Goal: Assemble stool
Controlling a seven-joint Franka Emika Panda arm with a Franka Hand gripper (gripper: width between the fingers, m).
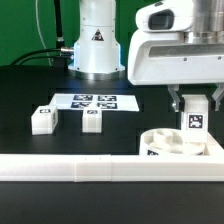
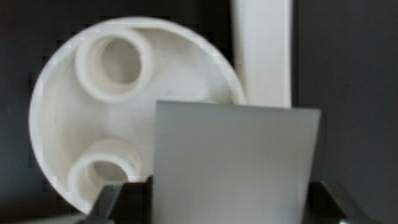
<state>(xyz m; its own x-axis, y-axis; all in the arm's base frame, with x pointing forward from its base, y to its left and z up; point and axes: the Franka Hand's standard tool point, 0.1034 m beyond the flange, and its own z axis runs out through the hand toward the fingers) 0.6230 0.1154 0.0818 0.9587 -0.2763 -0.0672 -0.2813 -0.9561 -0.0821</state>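
Note:
My gripper (image 1: 194,112) is shut on a white stool leg (image 1: 194,123) with a black-and-white tag, holding it upright in the round white seat (image 1: 166,144) at the exterior view's right. In the wrist view the held leg (image 2: 231,160) fills the space between my dark fingers (image 2: 118,200), and the round seat (image 2: 125,110) with two holes lies behind it. Two more tagged legs lie on the table at the left: one (image 1: 42,119) and another (image 1: 93,119).
The long white L-shaped rail (image 1: 100,170) runs along the front and beside the seat (image 2: 263,50). The marker board (image 1: 92,101) lies flat in front of the robot base (image 1: 96,45). The table is black.

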